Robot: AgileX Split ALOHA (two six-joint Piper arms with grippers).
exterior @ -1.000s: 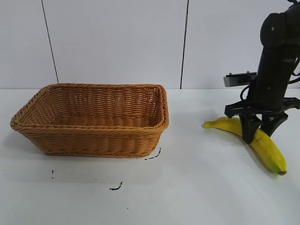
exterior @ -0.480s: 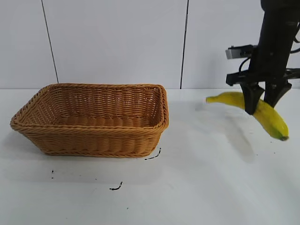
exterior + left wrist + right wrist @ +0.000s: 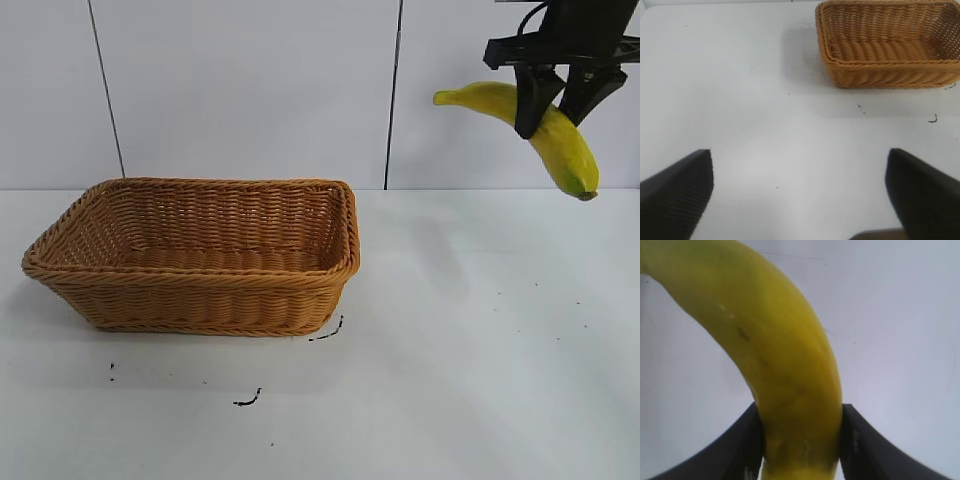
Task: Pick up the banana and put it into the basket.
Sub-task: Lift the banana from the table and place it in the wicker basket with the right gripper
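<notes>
A tan wicker basket (image 3: 195,255) sits on the left of a white counter (image 3: 470,340). The left gripper (image 3: 800,195) hovers over bare counter, fingers (image 3: 675,192) spread wide, holding nothing. High at the right, the right gripper (image 3: 555,100) clamps a yellow banana (image 3: 500,100) mid-length, well above the counter.

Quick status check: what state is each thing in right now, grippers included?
banana: held in the air, clear of the table, off to the basket's right.
basket: upright on the table, nothing inside.
right gripper: shut on the banana's middle, raised high.
left gripper: open, idle, holding nothing.
</notes>
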